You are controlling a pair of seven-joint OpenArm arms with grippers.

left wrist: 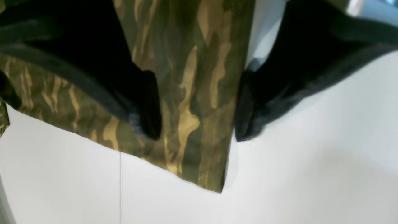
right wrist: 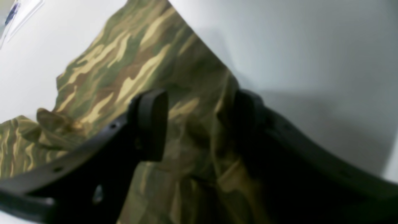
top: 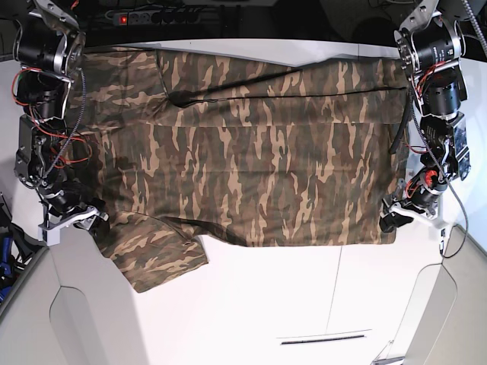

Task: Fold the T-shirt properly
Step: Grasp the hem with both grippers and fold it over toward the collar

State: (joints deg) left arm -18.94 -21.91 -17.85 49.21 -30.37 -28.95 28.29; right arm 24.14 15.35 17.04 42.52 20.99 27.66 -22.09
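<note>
The T-shirt (top: pixel 251 160) lay spread flat across the white table (top: pixel 304 304), one sleeve sticking out toward the near edge. The left gripper (left wrist: pixel 197 137) stood with jaws apart astride the shirt's bottom corner, not pinching it. The right gripper (right wrist: pixel 199 124) likewise straddled the cloth at the opposite side, its jaws wide and unclenched.
</note>
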